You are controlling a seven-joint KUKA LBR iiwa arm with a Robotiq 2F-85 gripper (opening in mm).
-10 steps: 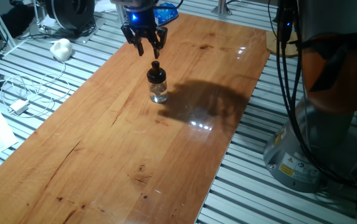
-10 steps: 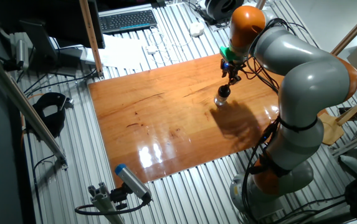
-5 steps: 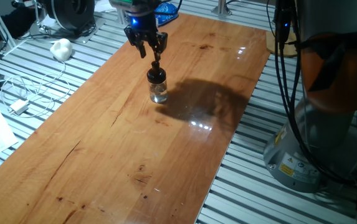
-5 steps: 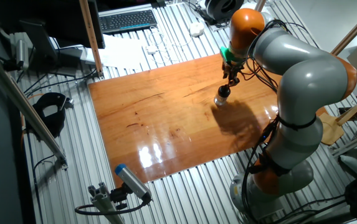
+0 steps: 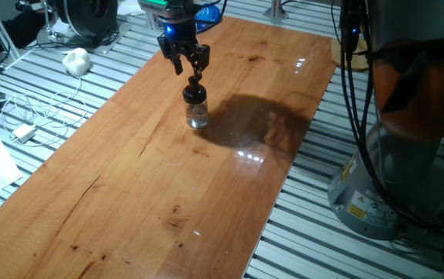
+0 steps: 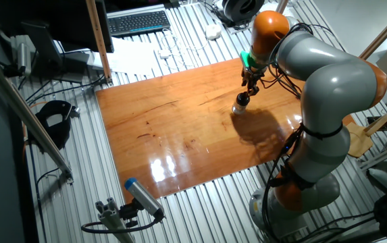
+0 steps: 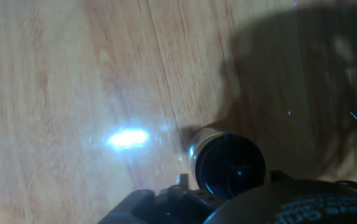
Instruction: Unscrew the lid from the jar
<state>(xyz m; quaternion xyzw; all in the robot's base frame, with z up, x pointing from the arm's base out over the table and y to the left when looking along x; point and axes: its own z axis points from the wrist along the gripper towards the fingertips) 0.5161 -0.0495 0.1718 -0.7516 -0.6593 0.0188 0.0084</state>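
A: Where is the jar (image 5: 197, 115) sitting?

B: It is standing upright on the wooden surface (image 5: 129, 194), toward the far end and nearer the middle than either long edge. The black lid (image 5: 194, 92) is sitting on it, knob (image 5: 194, 80) pointing straight up.

A: And the pincer (image 5: 188, 66)?

B: It is hanging directly above the knob, fingers pointing down, so the jar's long axis is running almost in line with it. In the hand view the lid (image 7: 230, 167) is lying low in the picture, close under the hand.

A: Open or closed?

B: The fingers are standing about half open, holding nothing. I judge a straight descent is needed, slightly toward the near end.
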